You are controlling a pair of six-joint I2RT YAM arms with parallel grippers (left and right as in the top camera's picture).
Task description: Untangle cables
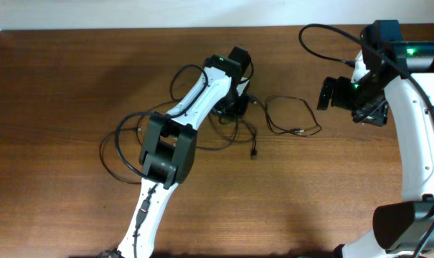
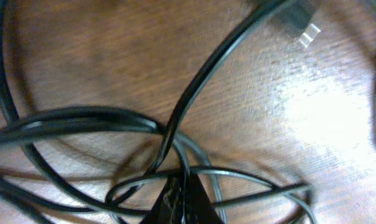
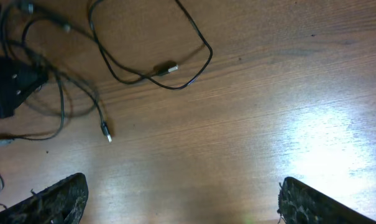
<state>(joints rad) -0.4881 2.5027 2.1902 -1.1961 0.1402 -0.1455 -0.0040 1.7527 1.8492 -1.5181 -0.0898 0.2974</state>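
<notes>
**Limp, light cables (image 1: pixel 234 132) lie bunched mid-table, under your left gripper (image 1: pixel 234 102).**
They're thin and soft, and a pulled strand will likely drag its neighbours, so take a plug end (image 1: pixel 253 153) or the loose loop (image 1: pixel 288 115), not the knot. Your right gripper (image 3: pixel 181 208) hangs spread wide and empty. I can't tell the left's grip; its arm covers the tangle.

Likely a lab: robot arms (image 1: pixel 181 122) over wooden table (image 1: pixel 59 86)
</notes>
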